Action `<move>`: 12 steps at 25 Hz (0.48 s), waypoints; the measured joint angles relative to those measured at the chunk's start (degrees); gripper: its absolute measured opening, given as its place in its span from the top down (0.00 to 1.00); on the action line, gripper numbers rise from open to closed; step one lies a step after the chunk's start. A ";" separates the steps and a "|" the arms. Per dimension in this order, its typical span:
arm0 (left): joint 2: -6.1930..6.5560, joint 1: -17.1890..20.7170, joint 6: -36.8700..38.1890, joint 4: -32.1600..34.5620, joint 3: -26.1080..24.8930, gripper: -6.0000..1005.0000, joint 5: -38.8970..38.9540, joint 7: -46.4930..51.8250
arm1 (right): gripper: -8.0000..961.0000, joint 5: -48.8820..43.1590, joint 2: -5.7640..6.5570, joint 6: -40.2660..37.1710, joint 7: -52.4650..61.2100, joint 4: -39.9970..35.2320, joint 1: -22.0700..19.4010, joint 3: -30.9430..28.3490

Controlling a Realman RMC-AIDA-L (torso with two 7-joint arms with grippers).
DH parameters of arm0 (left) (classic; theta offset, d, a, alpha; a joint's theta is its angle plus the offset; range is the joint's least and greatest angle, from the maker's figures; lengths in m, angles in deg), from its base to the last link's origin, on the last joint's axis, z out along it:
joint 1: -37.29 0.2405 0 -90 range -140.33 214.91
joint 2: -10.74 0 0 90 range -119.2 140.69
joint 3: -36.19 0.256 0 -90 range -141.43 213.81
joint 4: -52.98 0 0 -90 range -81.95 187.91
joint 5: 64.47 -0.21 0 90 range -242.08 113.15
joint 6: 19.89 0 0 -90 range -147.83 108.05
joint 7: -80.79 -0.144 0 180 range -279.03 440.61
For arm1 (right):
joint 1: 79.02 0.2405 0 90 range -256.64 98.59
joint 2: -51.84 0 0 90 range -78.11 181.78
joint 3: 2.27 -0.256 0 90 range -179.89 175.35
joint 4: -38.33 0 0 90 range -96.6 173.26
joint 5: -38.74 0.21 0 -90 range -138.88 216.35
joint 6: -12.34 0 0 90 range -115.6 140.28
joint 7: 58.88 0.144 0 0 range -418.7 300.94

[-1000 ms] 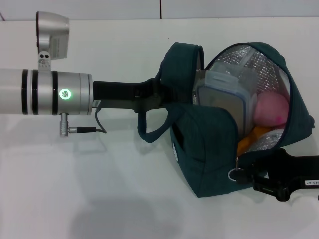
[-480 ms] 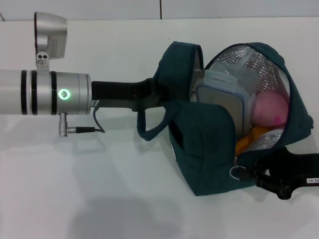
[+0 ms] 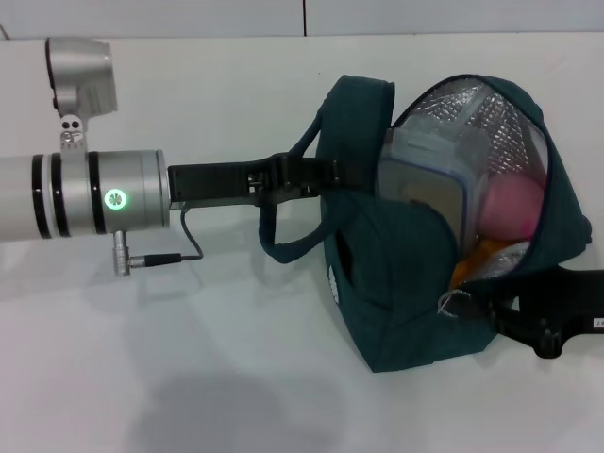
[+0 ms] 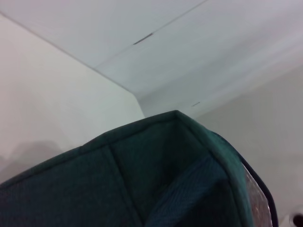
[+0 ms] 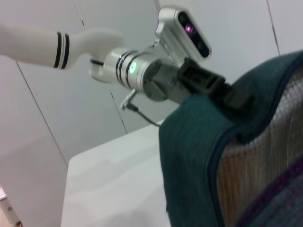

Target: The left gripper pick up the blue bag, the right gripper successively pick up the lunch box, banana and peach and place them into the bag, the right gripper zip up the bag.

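Big dark teal fabric bag [image 3: 396, 274] sits on the white table [image 3: 189, 359], packed. Left gripper [image 3: 326, 175] is letting go of its top edge; right gripper [image 3: 491, 311], apparently pinching the zipper ring, has slid bagward. Zipping's started.

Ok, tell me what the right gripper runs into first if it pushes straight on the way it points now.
Judging from the head view, the right gripper points toward the robot's left, at the ring pull on the blue bag. It would probably meet the pull and that bag wall first; depth is unclear.
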 joint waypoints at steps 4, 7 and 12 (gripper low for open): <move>0.03 1.22 0.52 -0.26 -0.03 0.76 1.93 -4.51 | 0.98 1.31 0.06 -0.84 -0.03 -0.94 0.23 0.02; 0.09 2.90 0.54 -0.31 -0.66 0.64 5.15 -7.65 | 0.98 2.43 0.07 -2.80 0.02 -3.00 0.05 -0.05; 0.15 5.59 0.45 0.01 -2.51 0.42 8.67 -12.04 | 0.98 6.32 0.17 -6.65 0.72 -6.45 -0.87 -0.04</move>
